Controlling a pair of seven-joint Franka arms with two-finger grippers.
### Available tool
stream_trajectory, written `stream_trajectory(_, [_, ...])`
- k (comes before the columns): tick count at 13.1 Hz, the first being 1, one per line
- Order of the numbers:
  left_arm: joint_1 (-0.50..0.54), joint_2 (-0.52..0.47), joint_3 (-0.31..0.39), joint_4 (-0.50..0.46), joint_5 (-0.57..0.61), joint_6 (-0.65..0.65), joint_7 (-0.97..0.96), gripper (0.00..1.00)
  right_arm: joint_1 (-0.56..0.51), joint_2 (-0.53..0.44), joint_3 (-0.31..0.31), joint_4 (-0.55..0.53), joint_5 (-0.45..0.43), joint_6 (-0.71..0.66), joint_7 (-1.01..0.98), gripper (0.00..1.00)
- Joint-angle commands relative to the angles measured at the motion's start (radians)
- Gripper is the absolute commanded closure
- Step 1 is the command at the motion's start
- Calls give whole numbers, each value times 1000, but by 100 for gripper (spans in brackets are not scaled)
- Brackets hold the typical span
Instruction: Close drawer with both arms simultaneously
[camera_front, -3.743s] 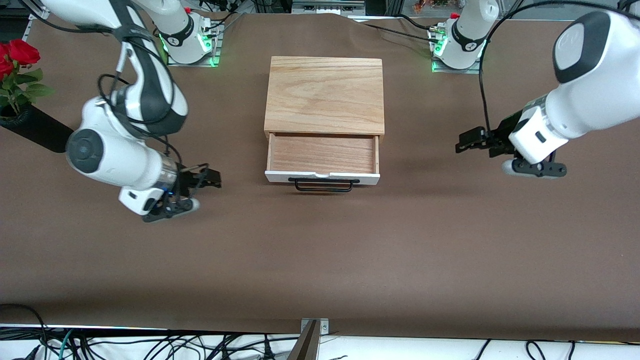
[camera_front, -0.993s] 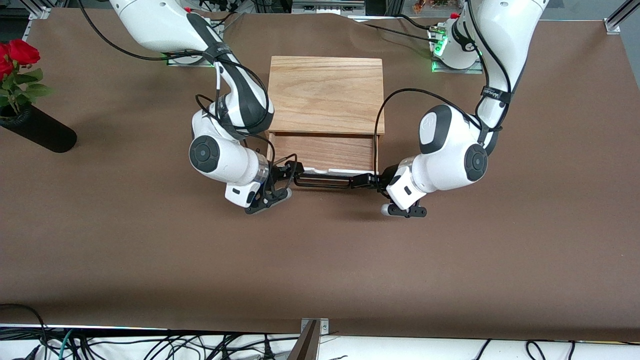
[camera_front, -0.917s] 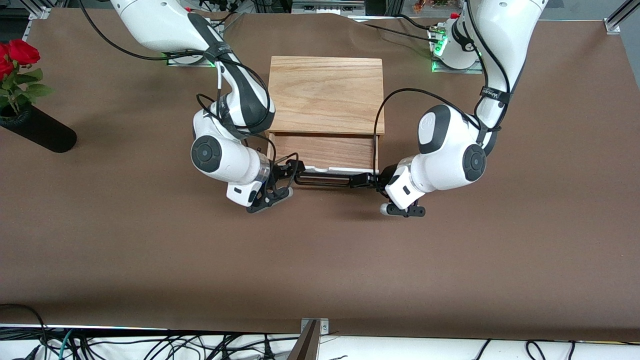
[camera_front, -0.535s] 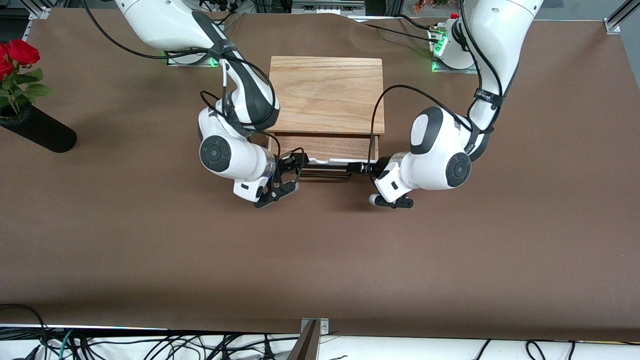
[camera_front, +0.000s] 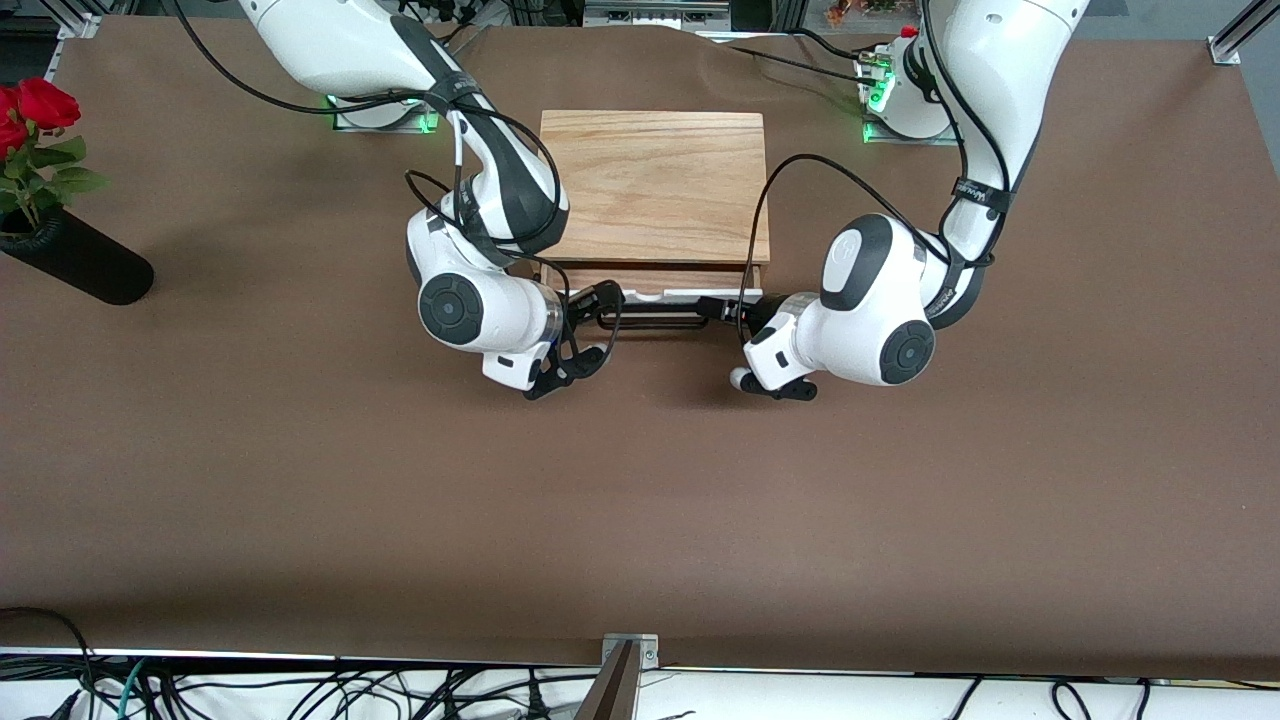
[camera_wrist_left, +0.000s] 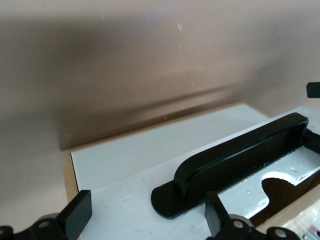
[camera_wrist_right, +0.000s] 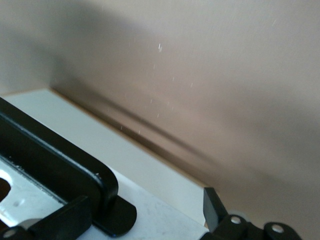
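The oak box (camera_front: 655, 185) stands mid-table between the arm bases. Its drawer (camera_front: 700, 294) is pushed almost fully in; only a thin strip of its wooden tray shows. The white front carries the black bar handle (camera_front: 650, 318). My right gripper (camera_front: 598, 297) is open against the front at the handle's end toward the right arm. My left gripper (camera_front: 712, 307) is open against the other end. In the left wrist view my gripper (camera_wrist_left: 146, 216) straddles the handle's foot (camera_wrist_left: 240, 160) on the white panel (camera_wrist_left: 135, 160). The right wrist view shows the same: gripper (camera_wrist_right: 139, 214), handle (camera_wrist_right: 55, 165).
A black vase (camera_front: 80, 262) with red roses (camera_front: 35, 110) stands at the right arm's end of the table. Brown cloth covers the table (camera_front: 640, 500). Both arms' elbows hang low beside the box.
Both arms came in from the table's ends to the drawer front. Over the last second both grippers moved toward the box with the drawer, shrinking the open tray to a thin strip.
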Motion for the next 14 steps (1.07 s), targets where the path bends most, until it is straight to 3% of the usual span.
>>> stream_trajectory(1, [-9,-57,-13,-93,8,-121,-20,0,0,-1,-3,-1,4,-86,-3,0])
stream_trajectory(5, [-9,-69,-15,-160,8,-123,-14,0,0,1,-4,0,4,-175,-4,0])
stream_trajectory(8, [-1,-71,-3,-133,2,-126,-12,0,-3,1,-4,0,4,-235,-6,0])
stream_trajectory(11, [3,-97,76,-52,2,-123,-11,0,-13,2,-6,6,2,-223,-9,0])
stream_trajectory(14, [25,-175,74,-64,8,6,-28,0,-17,2,-18,81,-3,-220,-11,0])
